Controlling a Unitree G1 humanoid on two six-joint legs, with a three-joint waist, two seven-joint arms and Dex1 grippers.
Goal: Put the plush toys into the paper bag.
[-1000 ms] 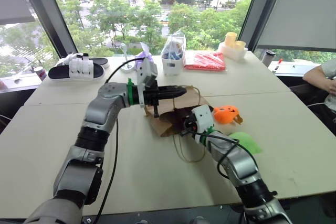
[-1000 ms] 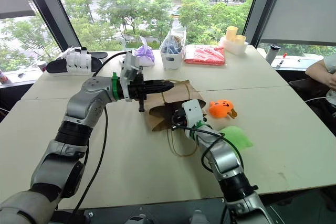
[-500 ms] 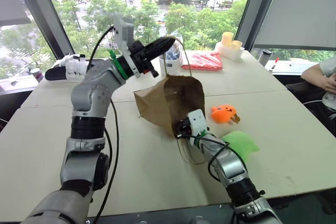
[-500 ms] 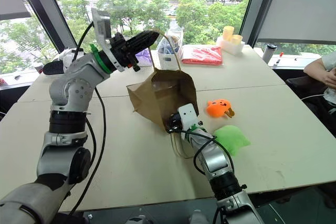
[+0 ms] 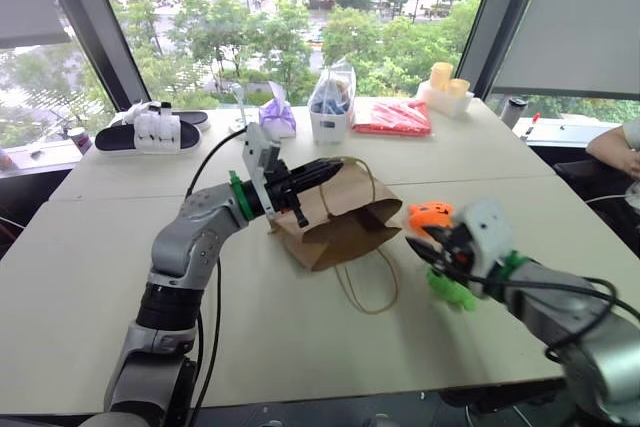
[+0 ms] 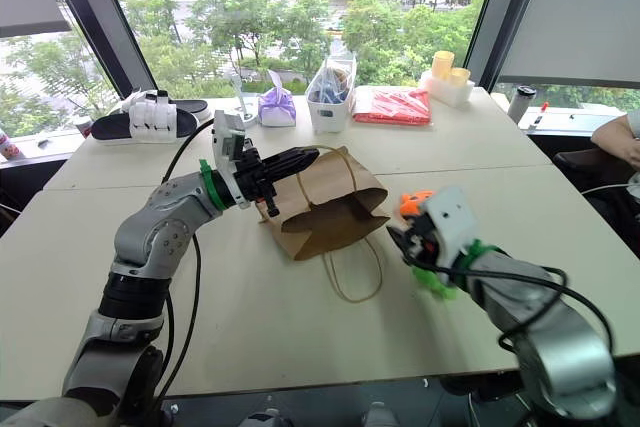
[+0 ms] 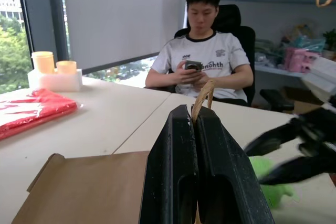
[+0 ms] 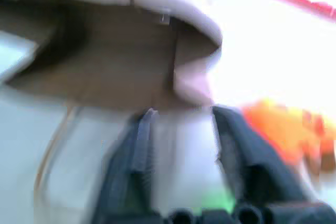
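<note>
- The plain brown kraft paper bag (image 5: pixel 340 219) is lying on its side on the pale table (image 5: pixel 90 247), with its dark mouth facing the robot's right side and one thin tan cord handle trailing in a loop on the tabletop in front of it.
- The left pincer (image 5: pixel 326 170) is reaching level over the top of the bag, clenched on the other cord handle; in the left wrist view the cord is rising from between the two pressed-together black fingers (image 7: pixel 173 182).
- The right pincer (image 5: pixel 425 249) is hanging just beside the bag's mouth, released, with a clear gap between its fingers in the right wrist view and nothing in it.
- The roundish bright orange plush toy with dark face marks (image 5: pixel 430 216) is sitting on the table between the bag and the right arm, apart from the bag's mouth.
- The bright lime green plush toy (image 5: pixel 452 292) is lying on the table partly under the right pincer; I cannot tell whether the two are touching.
- Neither toy is in the bag, so the task is looking to be at the pick-up step, with the bag steadied by its handle.
- The next move probably calls for lowering the open right pincer around one toy, closing on its soft body, then carrying it into the mouth while the left keeps the handle raised enough to hold the opening wide.
</note>
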